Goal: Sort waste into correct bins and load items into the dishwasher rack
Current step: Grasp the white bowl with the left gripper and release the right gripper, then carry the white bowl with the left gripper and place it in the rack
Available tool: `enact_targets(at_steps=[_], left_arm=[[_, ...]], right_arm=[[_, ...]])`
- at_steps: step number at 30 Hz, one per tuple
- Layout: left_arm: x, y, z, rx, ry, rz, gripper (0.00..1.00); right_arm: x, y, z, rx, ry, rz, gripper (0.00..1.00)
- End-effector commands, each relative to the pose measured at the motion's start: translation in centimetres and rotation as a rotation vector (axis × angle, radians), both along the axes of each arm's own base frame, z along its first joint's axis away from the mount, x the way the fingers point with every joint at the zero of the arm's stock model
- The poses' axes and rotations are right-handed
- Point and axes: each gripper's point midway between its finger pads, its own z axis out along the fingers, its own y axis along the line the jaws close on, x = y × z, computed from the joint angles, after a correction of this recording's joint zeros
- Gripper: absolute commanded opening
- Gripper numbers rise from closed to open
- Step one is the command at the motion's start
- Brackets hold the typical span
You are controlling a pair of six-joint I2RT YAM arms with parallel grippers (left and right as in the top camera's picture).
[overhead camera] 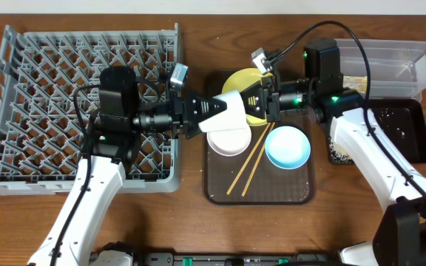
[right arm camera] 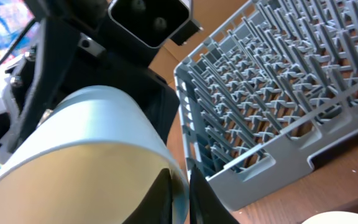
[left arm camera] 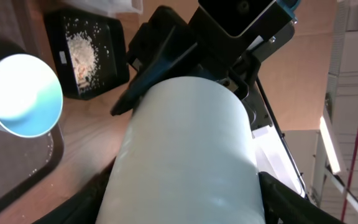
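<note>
Two tools hold the small white cup (left arm camera: 185, 155) above the brown tray (overhead camera: 272, 188): right tool (right arm camera: 180, 193) pinches its rim, left tool (overhead camera: 226, 111) clasps its body wide. Step: handover. Next: right tool releases; left arm loads the dishwasher rack (overhead camera: 21, 174).

Two arms, white links and black joints

The left arm (overhead camera: 87, 199) and right arm (overhead camera: 376, 159) share one build: smooth white tubular links running into chunky black motor housings, the right arm's dotted with small green lights. Thin black cables loop over the housings, the largest arching above the right arm at the far side. A small silver-grey camera block (overhead camera: 180, 74) sits on each wrist. The left gripper (overhead camera: 231, 114) and right gripper (overhead camera: 251, 103) are black with wedge-shaped fingers. The right arm's base, near right, is black.
</note>
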Motion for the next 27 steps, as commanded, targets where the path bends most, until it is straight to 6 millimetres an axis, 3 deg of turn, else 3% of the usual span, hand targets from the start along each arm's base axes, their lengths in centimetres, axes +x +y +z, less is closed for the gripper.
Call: enact_targets(at_steps=[1,10,14,17,20,27], left_arm=[[-0.5,-0.3,1.2,-0.005,-0.105,-0.032,0.43],[1.2,0.0,0.3,0.078,-0.300,0.041,0.27],[3.1,1.2,-2.5,0.228,-0.332,0.150,0.24],[4.8,3.6,-5.9,0.440,-0.332,0.271,0.23],[5.5,6.2,-7.3,0.641,-0.367,0.342,0.22],[5.9,12.3,-4.2,1.028,-0.476,0.467,0.15]], right_arm=[[1.1,0.3,-1.2,-0.065,-0.008,-0.070,0.09],[3.0,-1.1,-4.9,-0.249,0.063,-0.238,0.30],[3.8,-2.9,-7.7,-0.397,0.099,-0.346,0.33],[3.8,-4.5,-9.7,-0.506,0.128,-0.401,0.34],[3.5,-6.1,-11.1,-0.589,0.162,-0.435,0.34],[3.2,-8.9,-12.8,-0.704,0.212,-0.492,0.33]])
